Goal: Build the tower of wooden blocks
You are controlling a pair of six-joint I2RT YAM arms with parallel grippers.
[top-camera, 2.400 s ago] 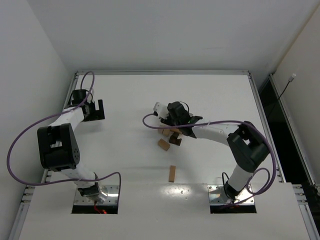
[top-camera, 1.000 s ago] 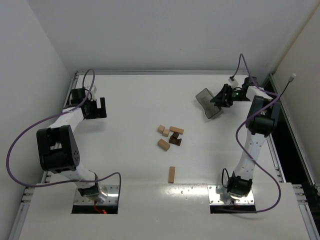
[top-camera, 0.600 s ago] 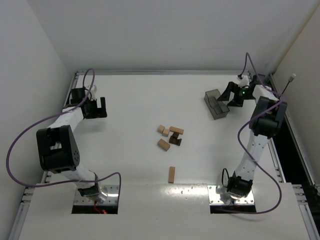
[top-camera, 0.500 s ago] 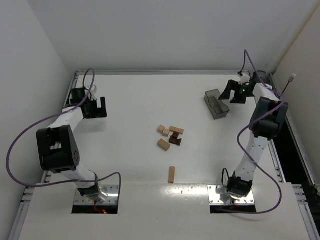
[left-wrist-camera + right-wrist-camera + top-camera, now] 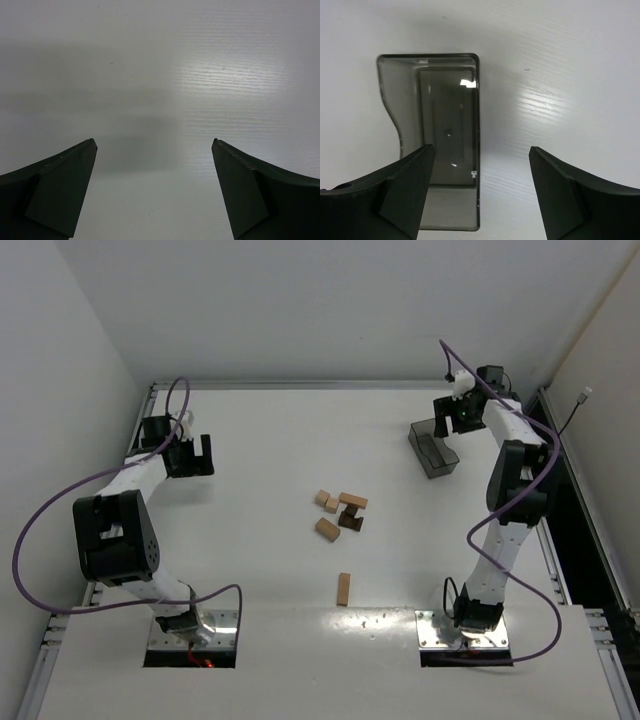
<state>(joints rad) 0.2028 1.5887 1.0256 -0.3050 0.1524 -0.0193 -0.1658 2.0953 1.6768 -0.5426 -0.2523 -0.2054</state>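
Several wood blocks lie loose at the table's middle: small tan ones (image 5: 322, 498), a tan bar (image 5: 352, 501) beside a dark brown block (image 5: 349, 519), another tan block (image 5: 327, 529), and a tan bar (image 5: 343, 588) nearer the front. No tower is in view. My right gripper (image 5: 447, 423) hovers open at the far right, above the smoky bin (image 5: 433, 450). In the right wrist view that gripper (image 5: 481, 147) holds nothing, and the empty bin (image 5: 447, 130) sits upright below its left finger. My left gripper (image 5: 190, 462) is open at the far left, over bare table (image 5: 154, 140).
The table's raised metal rim (image 5: 330, 386) runs along the back and sides. White walls close in behind and to the left. Purple cables loop from both arms.
The right arm carried the bin from over the blocks to the far right, set it upright and let go. Its gripper then swung to the bin's far end. The left arm stayed still.
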